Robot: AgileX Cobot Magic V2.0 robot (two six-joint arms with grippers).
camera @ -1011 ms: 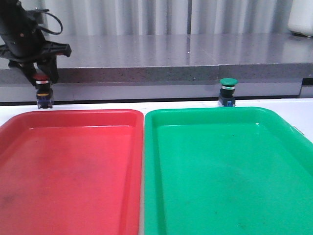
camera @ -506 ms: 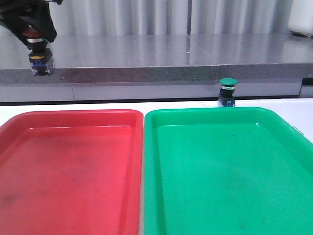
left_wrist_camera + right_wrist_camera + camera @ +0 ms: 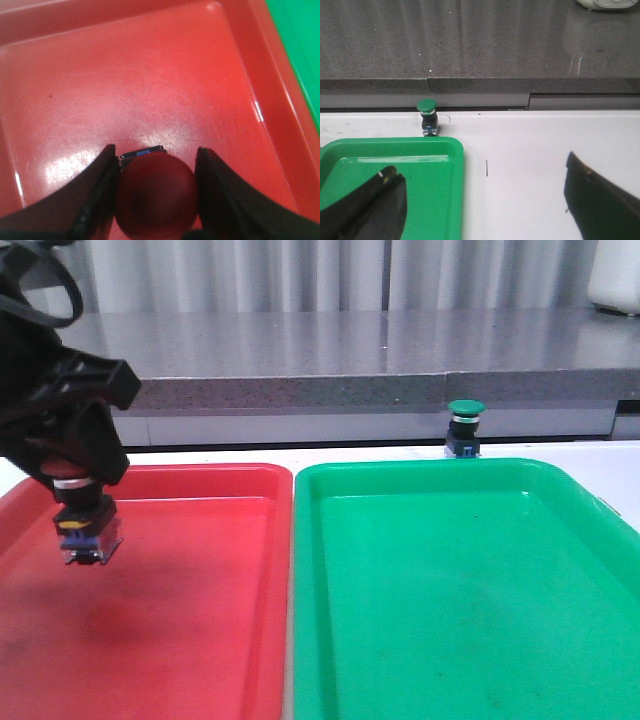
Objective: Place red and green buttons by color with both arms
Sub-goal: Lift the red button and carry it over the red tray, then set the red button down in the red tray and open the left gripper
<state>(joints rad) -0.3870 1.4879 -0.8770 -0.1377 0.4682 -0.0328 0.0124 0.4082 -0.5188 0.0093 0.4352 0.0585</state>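
Your left gripper (image 3: 82,502) has its jaws clamped on the red button (image 3: 88,525), one jaw pressed against each side of the dull red cap. In the left wrist view the cap (image 3: 157,195) fills the gap between the two dark jaws, with a sliver of the blue base showing just past it. In the front view the button hangs upright below the jaws, its black body and blue base over the left part of the red tray (image 3: 200,640); you cannot tell from these views whether the base touches the tray floor.

The green button (image 3: 465,428) stands upright on the white bench (image 3: 530,150), just behind the far rim of the green tray (image 3: 450,600), which sits just beside the red tray.

Your right gripper (image 3: 485,210) shows only in its own wrist view: its jaws are spread wide and hold nothing. One jaw hangs over the corner of the green tray, the other over bare bench. The green button is well apart from them, beyond the tray's corner.
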